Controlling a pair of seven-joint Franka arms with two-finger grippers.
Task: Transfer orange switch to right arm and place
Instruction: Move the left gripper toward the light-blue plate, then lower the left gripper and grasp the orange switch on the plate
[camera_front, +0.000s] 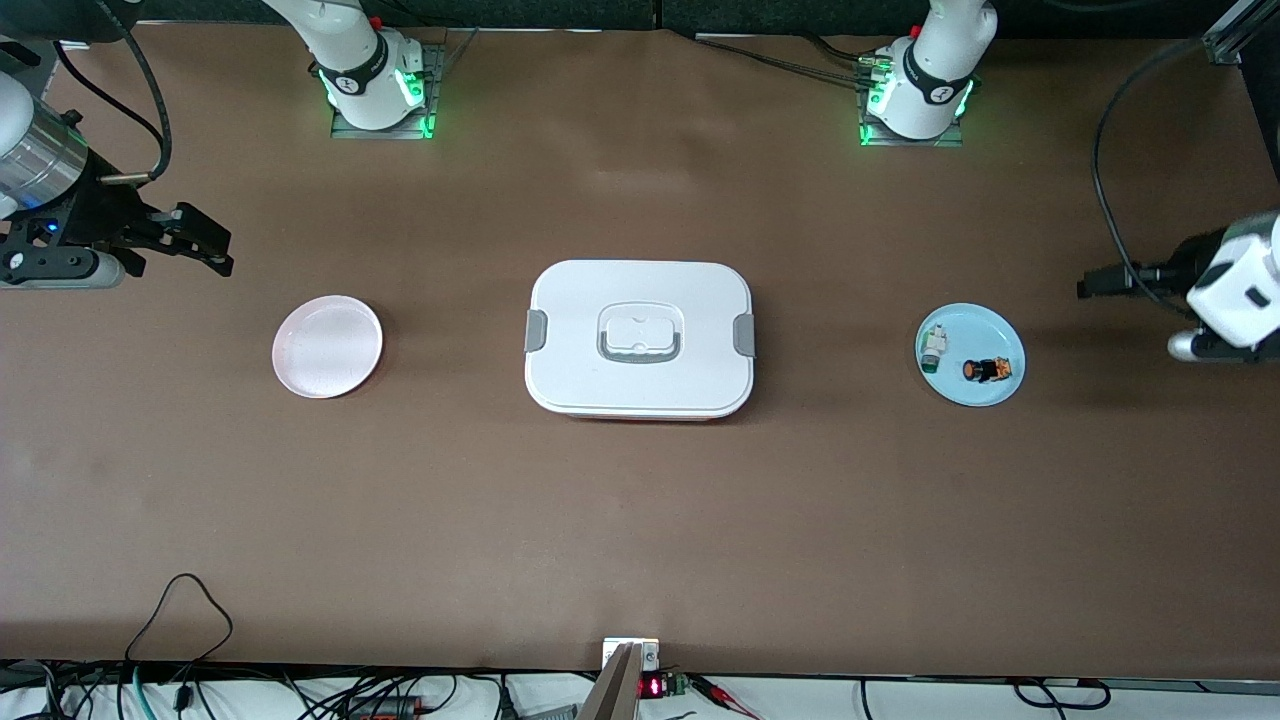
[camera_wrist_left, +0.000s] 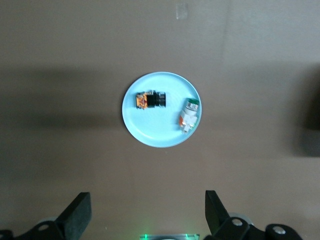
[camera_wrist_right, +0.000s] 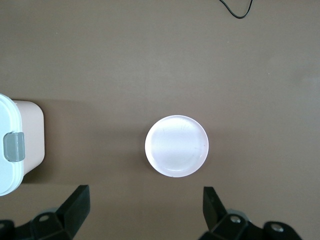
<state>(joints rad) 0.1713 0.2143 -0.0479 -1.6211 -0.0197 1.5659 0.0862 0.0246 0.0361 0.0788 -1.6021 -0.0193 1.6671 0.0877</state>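
While both arms hang raised at the table's ends, neither holds anything. Left gripper (camera_wrist_left: 146, 215) has its fingers spread wide with nothing between them, up over bare table at the left arm's end, looking down on the blue plate (camera_front: 990, 393). Right gripper (camera_wrist_right: 145, 212) is likewise spread wide and empty, up over the right arm's end of the table, looking down on the pink plate (camera_front: 300, 340).

Orange switch (camera_front: 984, 370) lies on its side on the blue plate, black body with orange cap and brassy terminals; no gripper touches it. White-and-green part (camera_front: 934, 347) sits on the same plate, just beside the switch and apart from it, a little farther from the front camera.

Surface is a brown table (camera_front: 640, 520), matte, with faint shadows of the arms. Pink plate has nothing on it.

White lidded box (camera_front: 640, 338), with grey side latches and a grey handle on the lid, sits mid-table between the two plates, well apart from both. Black cables (camera_front: 180, 600) trail along the table edge nearest the front camera, and more cables run near the arm bases. Both bases glow green.
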